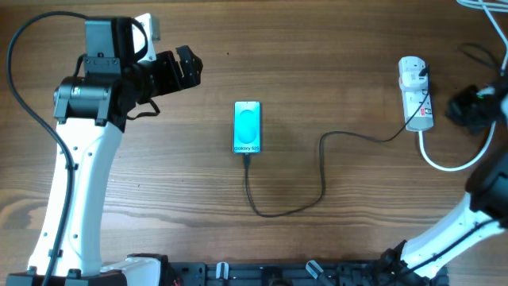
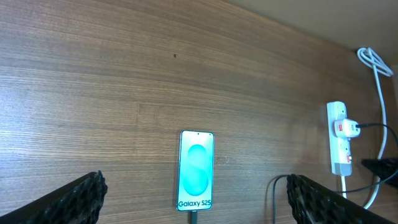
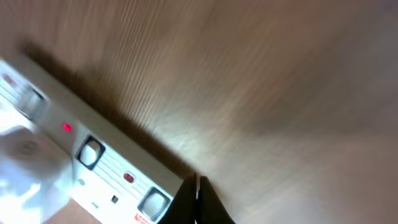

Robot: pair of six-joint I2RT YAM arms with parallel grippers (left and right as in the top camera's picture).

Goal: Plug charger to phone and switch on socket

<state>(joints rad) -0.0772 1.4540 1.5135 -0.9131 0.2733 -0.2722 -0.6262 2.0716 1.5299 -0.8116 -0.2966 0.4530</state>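
Observation:
The phone (image 1: 247, 127) lies flat mid-table, its turquoise screen lit. The charger (image 1: 321, 171), a thin black cable, meets the phone's foot, loops toward the table's front edge and runs right to the socket (image 1: 414, 94), a white power strip with a plug in it. My left gripper (image 1: 187, 67) hovers open, up and left of the phone. In the left wrist view the phone (image 2: 196, 170) sits between its wide-apart fingers (image 2: 71, 199). My right gripper (image 3: 198, 198) is shut on nothing, its tips just beside the socket (image 3: 99, 158), where a small red light (image 3: 66, 127) glows.
A thick white cord (image 1: 444, 163) curves from the socket toward the right arm (image 1: 472, 214). More white cord (image 2: 378, 74) hangs at the far right edge. The left arm's white body (image 1: 75, 175) stands along the left side. Black fixtures line the front edge (image 1: 262, 274).

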